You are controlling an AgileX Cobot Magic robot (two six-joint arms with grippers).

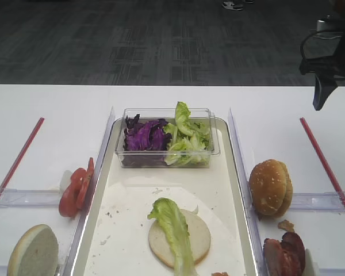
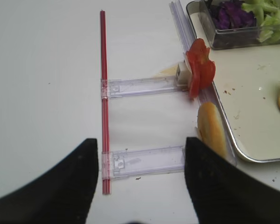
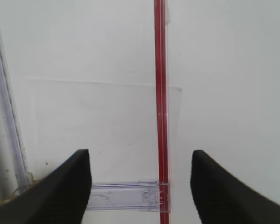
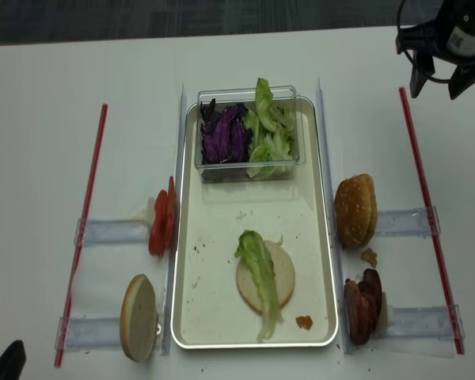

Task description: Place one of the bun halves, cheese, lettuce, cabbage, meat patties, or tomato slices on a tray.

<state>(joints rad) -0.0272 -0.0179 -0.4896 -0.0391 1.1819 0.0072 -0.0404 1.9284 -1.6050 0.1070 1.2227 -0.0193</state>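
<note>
**Green leaf lay across a bun half on the tray**

Light-green lettuce (image 1: 175, 233) lay lengthwise over a pale bun half (image 1: 180, 237) on the near end of the tray (image 1: 123, 230). At the far end stood a clear tub (image 1: 167, 138) holding purple cabbage (image 1: 145, 136) and bunched leaves. Tomato slices (image 1: 76, 187) leaned outside the left rim; the seeded bun (image 1: 270, 187) and meat patties (image 1: 284, 253) sat to the right. The right hand (image 1: 335, 100) hung open and empty above the white surface (image 1: 52, 109); the left hand (image 2: 139, 172) was open too, holding nothing.

Clear tub (image 1: 167, 138) across tray (image 1: 233, 190) far end
</note>
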